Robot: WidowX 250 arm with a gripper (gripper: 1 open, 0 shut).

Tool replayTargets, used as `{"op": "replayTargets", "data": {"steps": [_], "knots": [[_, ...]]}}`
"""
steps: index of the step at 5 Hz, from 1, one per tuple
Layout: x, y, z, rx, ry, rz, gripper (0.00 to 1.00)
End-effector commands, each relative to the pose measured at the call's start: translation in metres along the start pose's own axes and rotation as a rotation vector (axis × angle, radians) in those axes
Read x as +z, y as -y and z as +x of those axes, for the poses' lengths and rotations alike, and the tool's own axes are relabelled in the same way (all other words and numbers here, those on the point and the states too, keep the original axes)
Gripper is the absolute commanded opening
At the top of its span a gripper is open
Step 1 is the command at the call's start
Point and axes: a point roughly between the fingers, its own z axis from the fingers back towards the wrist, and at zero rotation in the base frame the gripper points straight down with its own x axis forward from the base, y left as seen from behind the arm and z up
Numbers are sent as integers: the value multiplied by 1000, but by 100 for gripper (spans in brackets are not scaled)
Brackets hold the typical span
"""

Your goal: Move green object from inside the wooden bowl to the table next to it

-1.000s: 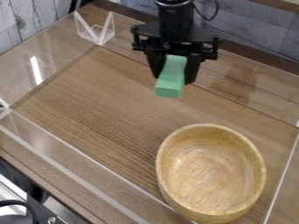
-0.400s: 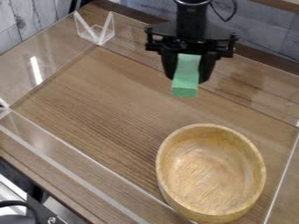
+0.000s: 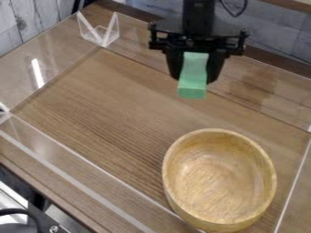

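The green object (image 3: 194, 76), a small matte green bar, hangs upright above the table (image 3: 109, 109), with my gripper (image 3: 197, 60) shut on its upper end. The black gripper points straight down at the back of the table, well behind the wooden bowl (image 3: 220, 178). That bowl, round and of light yellowish wood, sits at the front right with nothing inside it. The bar's lower end is clear of the tabletop.
Low clear acrylic walls (image 3: 49, 146) border the tabletop on the left, front and right. A clear bracket (image 3: 97, 30) stands at the back left corner. Bare wood lies to the left of the bowl and beneath the gripper.
My gripper has carried the green object to the right and slightly up, and the bar now hangs more upright than a second ago. The bowl has not moved.
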Motion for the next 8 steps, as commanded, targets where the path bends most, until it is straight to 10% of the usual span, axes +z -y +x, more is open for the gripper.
{"op": "replayTargets", "data": {"steps": [1, 4, 6, 8], "knots": [[25, 3, 2, 28, 53, -23, 0], [37, 44, -25, 158, 74, 46, 0], [46, 27, -27, 265, 84, 93, 0], [17, 22, 23, 375, 45, 91, 0]]}}
